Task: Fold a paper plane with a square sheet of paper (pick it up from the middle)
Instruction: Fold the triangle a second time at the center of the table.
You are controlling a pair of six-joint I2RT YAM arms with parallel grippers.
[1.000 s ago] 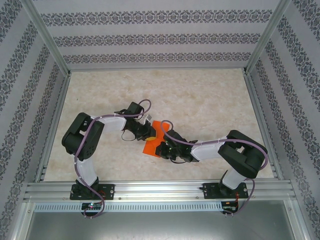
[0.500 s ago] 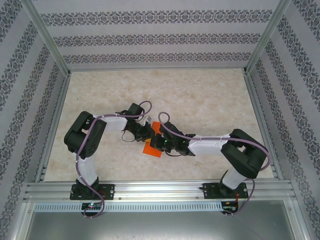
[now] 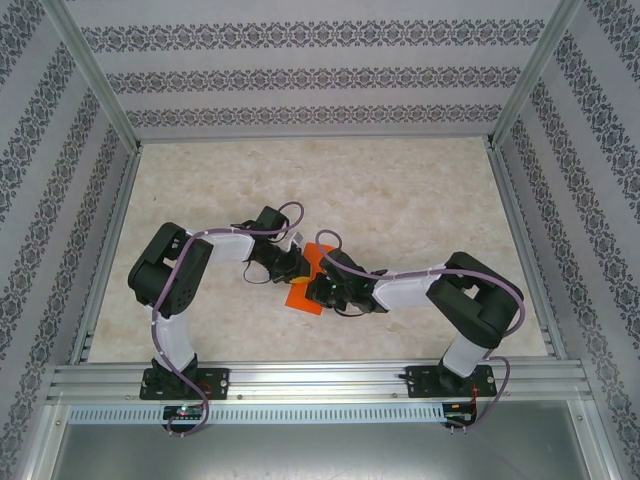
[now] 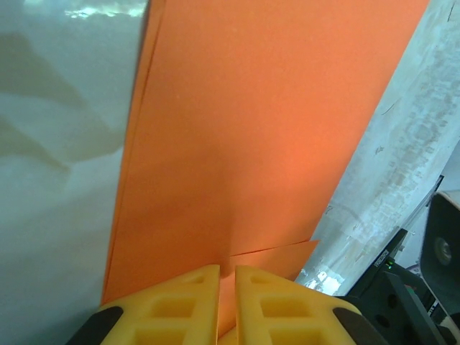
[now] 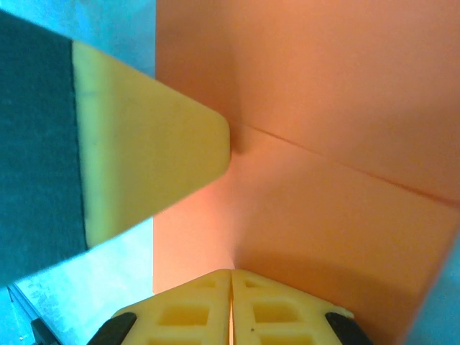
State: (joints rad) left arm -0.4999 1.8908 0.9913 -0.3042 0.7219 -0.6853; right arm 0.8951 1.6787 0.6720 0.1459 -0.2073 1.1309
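Paper sheet (image 3: 301,297) folded, long axis near-far, slight tilt; L gripper (image 4: 226,284) & R gripper (image 5: 231,287) both press on it.

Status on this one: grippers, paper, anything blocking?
Left gripper part open on paper. Right gripper shut, tips against paper, grip unclear. Paper creased, partly folded. No obstruction seen.

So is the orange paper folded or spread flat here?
Folded: the orange paper shows doubled edges, an overlapping flap and a crease line.
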